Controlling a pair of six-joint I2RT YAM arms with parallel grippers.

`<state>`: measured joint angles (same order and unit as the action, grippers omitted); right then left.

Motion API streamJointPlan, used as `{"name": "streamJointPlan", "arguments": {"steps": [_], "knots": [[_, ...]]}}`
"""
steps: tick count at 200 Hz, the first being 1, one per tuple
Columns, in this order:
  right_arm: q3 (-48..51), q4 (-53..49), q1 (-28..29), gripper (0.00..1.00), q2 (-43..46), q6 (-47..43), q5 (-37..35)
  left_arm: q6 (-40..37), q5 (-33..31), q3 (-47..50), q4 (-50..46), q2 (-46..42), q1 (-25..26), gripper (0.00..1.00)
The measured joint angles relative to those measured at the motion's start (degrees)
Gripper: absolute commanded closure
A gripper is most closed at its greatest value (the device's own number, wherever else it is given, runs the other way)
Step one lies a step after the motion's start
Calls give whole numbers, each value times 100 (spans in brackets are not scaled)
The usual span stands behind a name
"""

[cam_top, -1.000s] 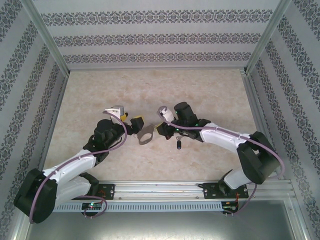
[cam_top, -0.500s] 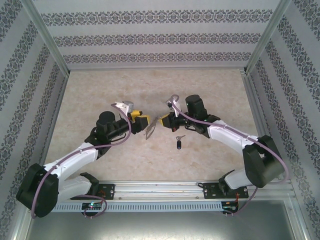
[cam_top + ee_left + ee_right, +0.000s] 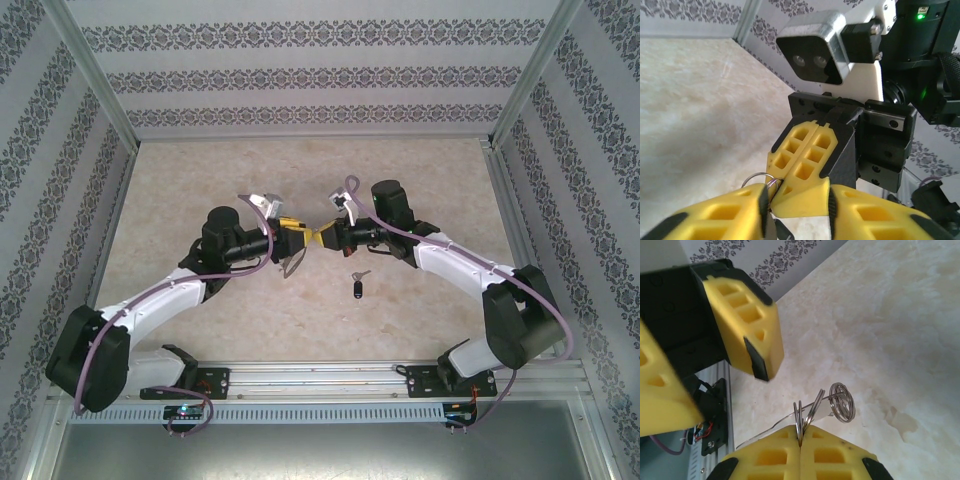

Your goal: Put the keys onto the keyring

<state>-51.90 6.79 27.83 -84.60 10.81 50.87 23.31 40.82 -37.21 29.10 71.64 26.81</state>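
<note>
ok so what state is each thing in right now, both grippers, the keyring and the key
right gripper: shut on the small rings of the keyring
left gripper: jaws part open, one finger either side of the right gripper's tips
keyring: held up off the table, grey loop hanging under the grippers
key: lying loose on the table, not on the keyring

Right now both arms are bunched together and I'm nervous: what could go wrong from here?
1. The right gripper pinches the keyring only by thin rings at its fingertips, so it could slip and drop.
2. The left gripper hangs open close beside them; closing may hit the right fingers or knock the keyring loose.
</note>
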Motion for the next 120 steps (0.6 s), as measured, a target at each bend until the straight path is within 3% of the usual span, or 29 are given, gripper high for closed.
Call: {"name": "streamJointPlan", "arguments": {"steps": [70,120], "knots": [[-63,20,-227,100,0,149,463,339,612,-81,391,269,-133,70],[-87,37,-299,100,0,238,686,579,758,-81,778,354,-192,64]]}}
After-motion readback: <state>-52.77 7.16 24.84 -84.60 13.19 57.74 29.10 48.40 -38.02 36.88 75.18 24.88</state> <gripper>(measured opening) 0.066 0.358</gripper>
